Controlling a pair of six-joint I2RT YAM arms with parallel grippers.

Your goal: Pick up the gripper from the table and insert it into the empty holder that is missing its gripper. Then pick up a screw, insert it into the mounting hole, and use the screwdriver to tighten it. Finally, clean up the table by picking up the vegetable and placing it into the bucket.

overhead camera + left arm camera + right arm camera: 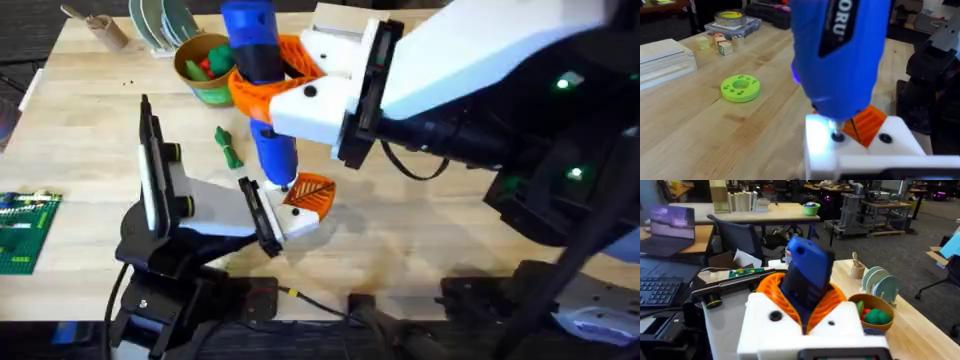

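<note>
The right gripper has its orange-padded white fingers closed around the chunky blue cylindrical screwdriver; its long axis runs steeply down, bit tip meeting the white plastic holder beside the orange wedge; the left fingers' state cannot be told.

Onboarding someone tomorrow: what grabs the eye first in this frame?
First, the chunky blue cylindrical power screwdriver, clamped upright in the right arm's white gripper with orange ribbed pads at mid-table, its bit down on the white angular plastic holder block with the ridged orange wedge. Next, the small round yellow-rimmed bucket of toy produce behind it, and the slim dark green toy vegetable lying loose on the wood to its left.
</note>
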